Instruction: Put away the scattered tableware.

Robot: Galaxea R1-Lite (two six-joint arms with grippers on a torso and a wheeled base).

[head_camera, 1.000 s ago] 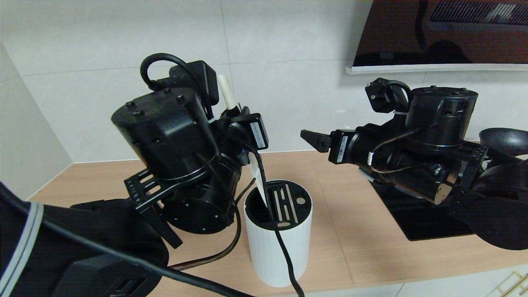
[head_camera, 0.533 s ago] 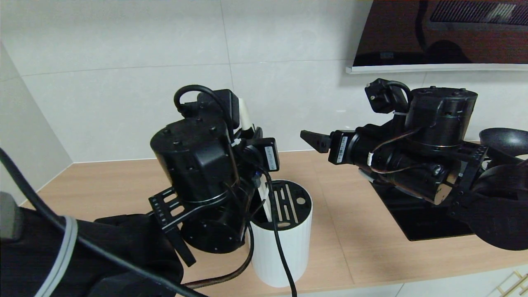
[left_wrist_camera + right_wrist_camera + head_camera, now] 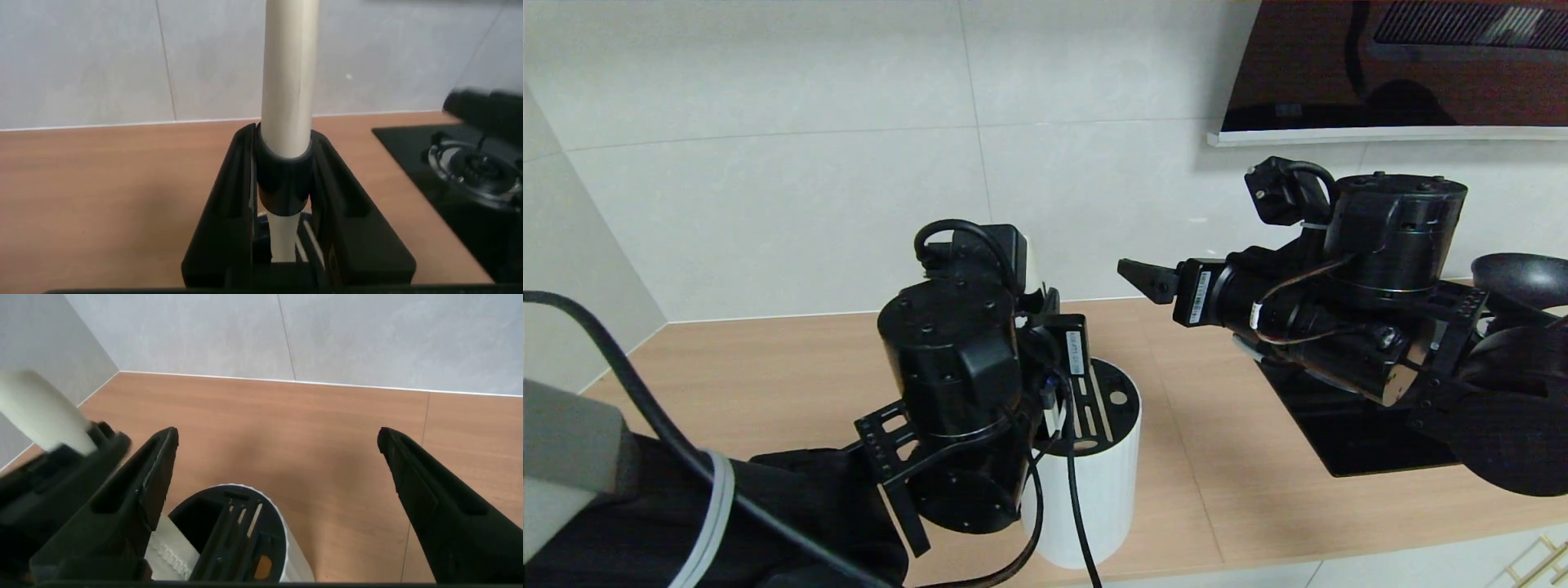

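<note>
Cream knife handle stands clamped in the level left tool above white holder; right tool spread wide.

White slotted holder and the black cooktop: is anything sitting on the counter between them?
No. In the head view, the stretch of wooden counter between the white slotted holder and the black cooktop is bare.

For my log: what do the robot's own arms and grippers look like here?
The left arm and right arm are matte black, with cylindrical, bolt-studded wrist housings. Black cables loop over each; white label stickers sit near the wrists. The left gripper and right gripper have black, wedge-shaped fingers.
</note>
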